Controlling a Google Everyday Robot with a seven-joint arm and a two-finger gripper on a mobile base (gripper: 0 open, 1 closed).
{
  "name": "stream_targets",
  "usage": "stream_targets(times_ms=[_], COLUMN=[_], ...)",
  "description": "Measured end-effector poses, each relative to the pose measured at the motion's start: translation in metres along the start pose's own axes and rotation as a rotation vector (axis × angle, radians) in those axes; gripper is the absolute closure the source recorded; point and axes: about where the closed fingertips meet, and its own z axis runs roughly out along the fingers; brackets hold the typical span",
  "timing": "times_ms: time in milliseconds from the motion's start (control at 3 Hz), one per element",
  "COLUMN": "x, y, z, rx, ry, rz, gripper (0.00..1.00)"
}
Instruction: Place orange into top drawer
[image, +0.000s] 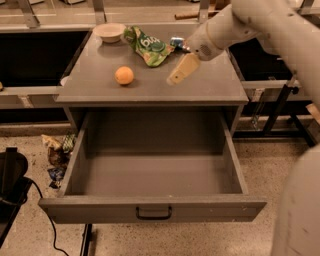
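Note:
The orange (124, 75) sits on the grey cabinet top (210, 85), left of centre. The top drawer (150, 175) is pulled fully open below it and holds nothing; its front panel has a small black handle (154, 214). My gripper (179, 72) hangs over the cabinet top, to the right of the orange and apart from it, with its cream fingers pointing down and to the left. It holds nothing.
A cream bowl (109, 32) stands at the back left of the top. A green snack bag (147, 45) and a small blue can (177, 43) lie behind the gripper. Litter (57, 150) lies on the floor left of the drawer. A black object (11, 175) stands at far left.

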Motion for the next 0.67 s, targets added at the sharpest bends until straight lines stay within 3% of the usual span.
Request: stream_targets(times_ms=[333,667], x=[-0.024,-0.04], y=[-0.012,-0.017], z=[0.037,0.053], rx=[-0.031,-0.012], ry=[-0.081,-0.126], rz=[-0.021,-0.058], gripper=[0.0,0.0])
